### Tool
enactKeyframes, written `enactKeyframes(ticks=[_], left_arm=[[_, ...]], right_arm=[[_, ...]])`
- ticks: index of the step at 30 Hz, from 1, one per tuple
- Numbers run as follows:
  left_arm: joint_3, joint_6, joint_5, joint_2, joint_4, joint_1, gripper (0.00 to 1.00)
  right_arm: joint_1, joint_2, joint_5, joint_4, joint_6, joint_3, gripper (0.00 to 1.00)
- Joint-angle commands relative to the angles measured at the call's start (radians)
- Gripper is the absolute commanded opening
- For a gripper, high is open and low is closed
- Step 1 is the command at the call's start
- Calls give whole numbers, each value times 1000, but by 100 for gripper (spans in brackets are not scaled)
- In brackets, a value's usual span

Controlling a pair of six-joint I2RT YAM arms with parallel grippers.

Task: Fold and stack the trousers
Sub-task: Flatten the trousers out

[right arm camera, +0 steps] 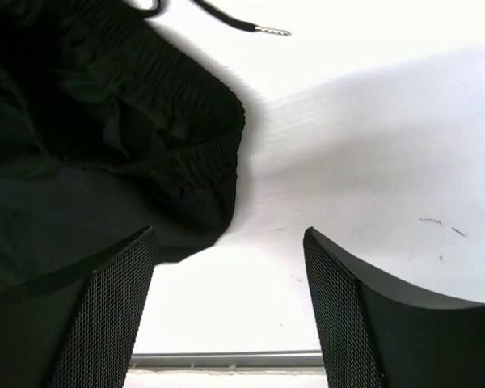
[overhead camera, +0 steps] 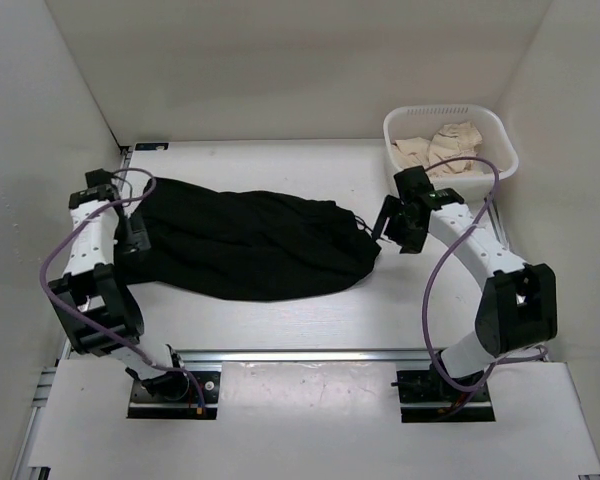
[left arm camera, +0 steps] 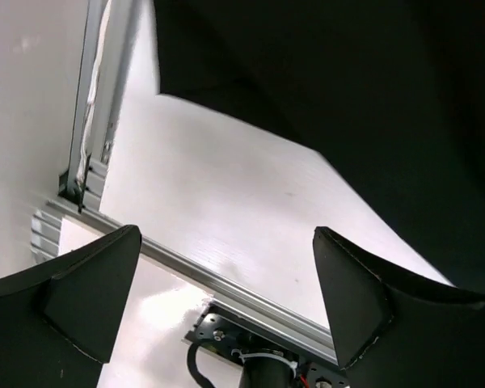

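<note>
Across the table, trousers stretched left-right, waistband at right

Black trousers sprawled across mid-table — the main bulk in the way, bare table open between fabric and front rail, narrower open strip behind, white basket filling the far right corner — walls close on both sides

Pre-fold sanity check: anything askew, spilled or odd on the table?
Only the trousers: they lie stretched out, roughly flat but a bit wrinkled, and the drawstring trails loose from the waistband onto the table by the right gripper. It and the left gripper are open, empty. The basket stands upright, cloths inside; nothing spilled.
</note>
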State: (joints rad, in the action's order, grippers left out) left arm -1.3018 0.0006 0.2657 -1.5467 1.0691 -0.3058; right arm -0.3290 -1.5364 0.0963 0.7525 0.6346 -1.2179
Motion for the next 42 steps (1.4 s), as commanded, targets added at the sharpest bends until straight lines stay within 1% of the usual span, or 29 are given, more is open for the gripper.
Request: enactKeyframes(ticks=[1,2,3,6,8,9,11,13,14,17,19,20,21,22,23,24,25,26,27,28,29,31,32,35,36,38,39,40,42], left_arm=[[21,-1,-29,-33,-26,-94,100],[21,-1,-13,-47,-78,-116,100],[21,-1,1,-68,-105,-165,100],[21,-1,-12,-107,-196,-255,100],[58,-1,-22,-136,-233,-279,100],[68,-1,-22,-169,-248,-279,100],[116,-1,-43,-191,-308,-279,100],[137,-1,-69,-205,-333,-270,100],[151,-1,-100,-214,-348,-257,100],[174,-1,-130,-223,-382,-233,100],[174,-1,-157,-234,-396,-219,100],[174,-1,-169,-234,-396,-219,100],[174,-1,-180,-245,-409,-219,100],[165,-1,-193,-260,-409,-219,100],[165,-1,-194,-260,-409,-219,97],[165,-1,-203,-274,-409,-219,92],[156,-1,-203,-286,-409,-219,77],[156,-1,-215,-286,-409,-219,68],[145,-1,-226,-299,-409,-219,57],[145,-1,-226,-314,-409,-219,44],[136,-1,-226,-314,-409,-219,14],[125,-1,-215,-314,-409,-219,14],[110,-1,-215,-300,-399,-219,14],[30,-1,-128,-228,-399,-219,14],[-49,-1,-78,-213,-399,-219,14],[-149,-1,-24,-190,-376,-219,14],[-260,-1,24,-190,-365,-210,14],[-316,-1,44,-190,-338,-210,14],[-411,-1,84,-181,-314,-196,14]], right_arm=[[28,76,23,-42,23,35,78],[42,76,13,-59,23,66,79],[51,76,-6,-76,36,80,80],[51,47,-64,-146,62,122,85],[51,29,-136,-226,62,149,88],[51,15,-150,-260,62,164,91],[51,-33,-194,-344,53,192,94],[51,-94,-233,-355,30,176,94],[51,-164,-248,-340,30,143,94],[51,-263,-259,-331,19,120,94],[51,-298,-268,-340,19,120,82],[51,-327,-280,-340,19,120,73],[51,-338,-293,-340,19,104,56],[51,-338,-293,-340,19,95,48],[51,-338,-293,-340,19,95,42],[51,-338,-293,-340,19,86,30],[51,-329,-284,-340,19,74,24],[51,-329,-283,-323,5,61,19],[51,-329,-283,-314,5,48,9],[51,-329,-283,-303,-18,17,5],[51,-329,-274,-291,-18,-1,1],[51,-311,-274,-259,-32,-37,0],[51,-301,-274,-248,-41,-81,0],[88,-243,-283,-203,-52,-182,0],[99,-234,-283,-168,-62,-280,0],[131,-223,-283,-125,-78,-400,0],[142,-223,-271,-102,-93,-463,0],[162,-223,-271,-64,-93,-583,0],[195,-223,-261,-26,-104,-687,0]])
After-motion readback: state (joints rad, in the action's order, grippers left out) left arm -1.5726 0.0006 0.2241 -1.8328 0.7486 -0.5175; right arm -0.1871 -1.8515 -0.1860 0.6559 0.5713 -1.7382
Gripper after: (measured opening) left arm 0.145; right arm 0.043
